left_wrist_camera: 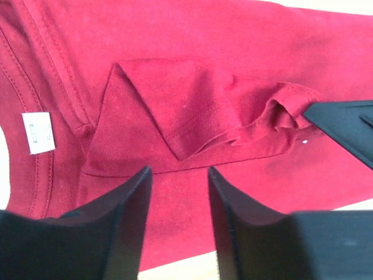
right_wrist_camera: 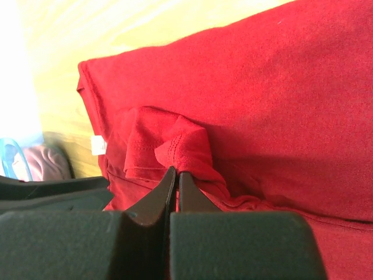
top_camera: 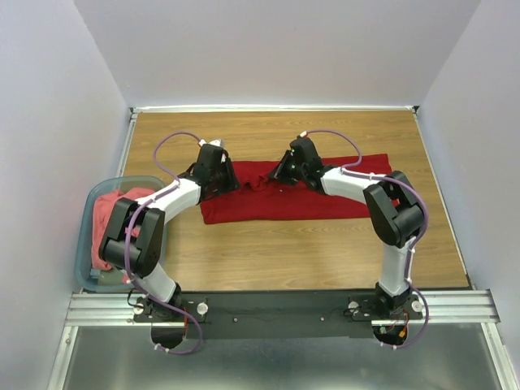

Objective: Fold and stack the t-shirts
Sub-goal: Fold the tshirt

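A deep red t-shirt (top_camera: 325,199) lies flat across the middle of the table, its white neck label (left_wrist_camera: 38,133) showing near the collar. One sleeve (left_wrist_camera: 192,111) is folded inward over the body. My right gripper (right_wrist_camera: 176,172) is shut on the bunched end of that sleeve, and one of its fingers (left_wrist_camera: 344,125) shows in the left wrist view. My left gripper (left_wrist_camera: 179,172) hovers open just over the shirt beside the collar, nothing between its fingers. A coral-pink t-shirt (top_camera: 110,215) sits crumpled in the tub at the left.
The blue-grey plastic tub (top_camera: 85,244) stands at the table's left edge beside the left arm. Bare wood shows in front of and behind the red shirt. White walls close in the table on three sides.
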{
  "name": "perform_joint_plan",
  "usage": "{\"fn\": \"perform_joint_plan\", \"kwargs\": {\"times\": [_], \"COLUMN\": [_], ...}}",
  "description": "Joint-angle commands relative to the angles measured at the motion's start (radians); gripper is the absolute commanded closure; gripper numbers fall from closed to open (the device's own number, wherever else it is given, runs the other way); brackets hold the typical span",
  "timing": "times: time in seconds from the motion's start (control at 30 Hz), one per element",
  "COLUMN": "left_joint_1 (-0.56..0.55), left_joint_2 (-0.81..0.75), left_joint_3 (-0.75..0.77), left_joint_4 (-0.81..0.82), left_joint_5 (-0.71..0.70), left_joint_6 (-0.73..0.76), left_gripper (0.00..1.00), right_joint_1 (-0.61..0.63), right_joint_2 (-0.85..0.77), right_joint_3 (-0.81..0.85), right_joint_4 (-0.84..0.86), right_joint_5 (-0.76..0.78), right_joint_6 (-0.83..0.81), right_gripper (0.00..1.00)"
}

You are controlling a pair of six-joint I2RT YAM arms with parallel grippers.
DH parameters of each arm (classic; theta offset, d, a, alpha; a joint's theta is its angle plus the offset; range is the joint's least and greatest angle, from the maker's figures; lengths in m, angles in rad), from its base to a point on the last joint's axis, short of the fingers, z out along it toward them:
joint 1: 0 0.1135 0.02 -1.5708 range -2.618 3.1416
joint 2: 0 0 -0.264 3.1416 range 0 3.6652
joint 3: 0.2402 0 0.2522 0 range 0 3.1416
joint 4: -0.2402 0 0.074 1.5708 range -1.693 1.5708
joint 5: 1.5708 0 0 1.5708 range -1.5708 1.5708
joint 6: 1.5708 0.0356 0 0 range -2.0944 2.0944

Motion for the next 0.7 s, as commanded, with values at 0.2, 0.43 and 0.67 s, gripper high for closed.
{"fn": "perform_joint_plan", "kwargs": {"times": [0.2,0.43,0.67], "left_joint_1": [-0.032,-0.043,-0.045], "left_joint_2": [0.092,0.118,0.122], "left_joint_3": [0.014,0.020,0.029], "left_joint_4": [0.011,0.039,0.054], "left_joint_5": [-0.044,-0.057,-0.100], "left_joint_6": [-0.102,-0.137,-0.171], "left_gripper": [0.58,0.56,0.56], "right_joint_1": [-0.004,-0.004,-0.006], "right_joint_2": [0.026,0.026,0.026], "right_joint_3": [-0.003,-0.023,-0.036], "right_joint_4": [-0.013,-0.009,-0.004], "right_joint_5": [-0.047,-0.052,-0.059], "right_joint_6": [-0.042,-0.045,-0.048], "right_gripper": [0.96,0.96,0.96]}}
